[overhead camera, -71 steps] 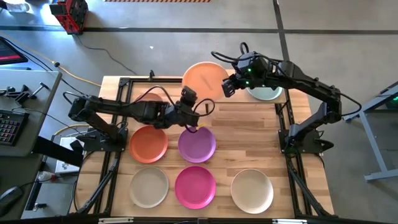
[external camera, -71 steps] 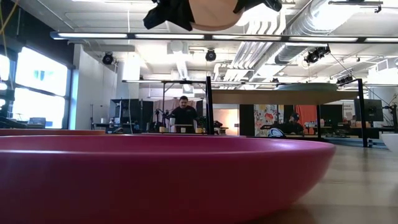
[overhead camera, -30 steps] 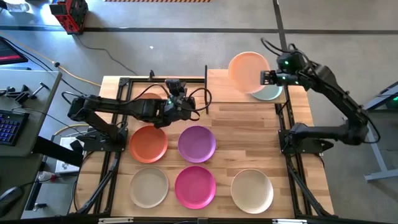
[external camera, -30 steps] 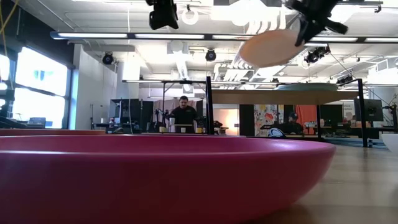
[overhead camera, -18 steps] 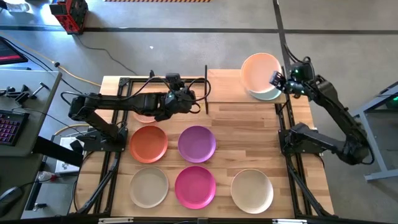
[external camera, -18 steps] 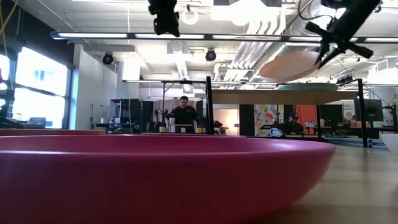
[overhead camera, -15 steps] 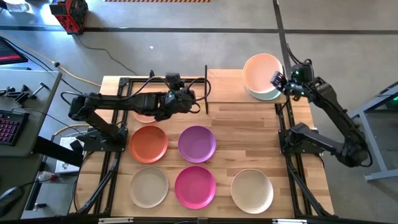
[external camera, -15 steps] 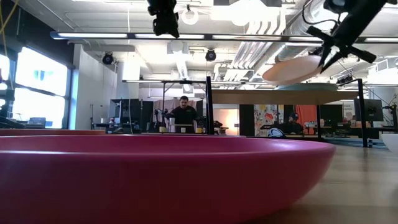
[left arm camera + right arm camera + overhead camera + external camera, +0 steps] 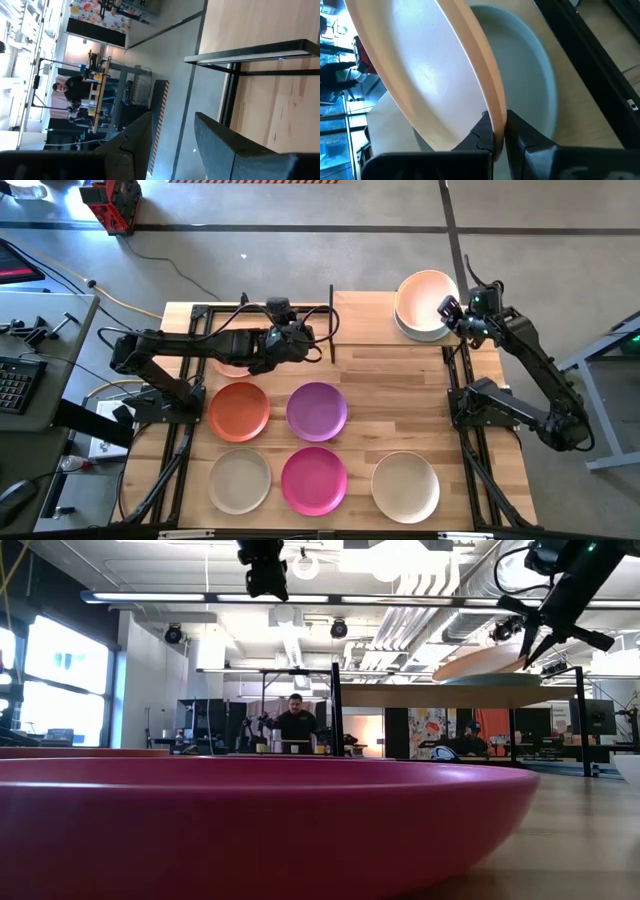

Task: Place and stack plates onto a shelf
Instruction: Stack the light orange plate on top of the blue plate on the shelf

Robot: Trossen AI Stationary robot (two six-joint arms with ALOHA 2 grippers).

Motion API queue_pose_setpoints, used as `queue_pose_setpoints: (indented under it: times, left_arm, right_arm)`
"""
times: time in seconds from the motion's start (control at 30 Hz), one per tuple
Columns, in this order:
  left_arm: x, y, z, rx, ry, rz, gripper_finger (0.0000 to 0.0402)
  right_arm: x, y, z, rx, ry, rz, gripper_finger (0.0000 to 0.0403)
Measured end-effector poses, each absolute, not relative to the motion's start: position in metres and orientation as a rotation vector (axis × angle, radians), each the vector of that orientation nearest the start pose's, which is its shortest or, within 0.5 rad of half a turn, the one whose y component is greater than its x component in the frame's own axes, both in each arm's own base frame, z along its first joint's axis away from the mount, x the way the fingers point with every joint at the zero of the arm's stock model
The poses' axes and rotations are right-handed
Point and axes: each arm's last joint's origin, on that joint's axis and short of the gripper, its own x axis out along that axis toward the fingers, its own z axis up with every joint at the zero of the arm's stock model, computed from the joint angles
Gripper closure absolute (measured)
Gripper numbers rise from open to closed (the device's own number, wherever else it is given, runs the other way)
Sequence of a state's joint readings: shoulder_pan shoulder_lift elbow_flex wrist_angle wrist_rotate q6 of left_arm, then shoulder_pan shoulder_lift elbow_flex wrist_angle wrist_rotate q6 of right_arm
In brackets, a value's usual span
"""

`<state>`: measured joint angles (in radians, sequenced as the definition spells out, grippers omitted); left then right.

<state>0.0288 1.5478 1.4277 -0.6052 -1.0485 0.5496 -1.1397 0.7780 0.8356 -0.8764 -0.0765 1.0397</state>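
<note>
A grey concrete floor (image 9: 300,260) surrounds the worktop, with bright windows (image 9: 40,690) at one side and white ceiling ducts (image 9: 420,570) overhead.

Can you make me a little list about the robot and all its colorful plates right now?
right gripper: shut on the peach-pink plate, pinching its rim
peach-pink plate: tilted above the pale teal plate on the shelf
left gripper: open, holding nothing, by the shelf's left end
plates on the table: orange plate, purple plate, beige plate, magenta plate, off-white plate
</note>
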Motion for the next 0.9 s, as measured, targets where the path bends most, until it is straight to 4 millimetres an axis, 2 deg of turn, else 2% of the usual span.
queue_pose_setpoints:
  times: [0.23,0.6,0.9]
  left_arm:
    - [0.325,0.0345,0.3431,0.827,0.932,0.843,0.0266]
    - [0.325,0.0345,0.3431,0.827,0.933,0.843,0.0266]
    - [0.3251,0.0345,0.343,0.829,0.934,0.843,0.0266]
  right_arm:
    - [0.0592,-0.1234,0.2902,1.399,0.15,-1.339,0.0398]
    - [0.0589,-0.1229,0.2896,1.381,0.174,-1.34,0.0333]
    - [0.0575,-0.1173,0.2931,1.358,0.174,-1.286,0.0316]
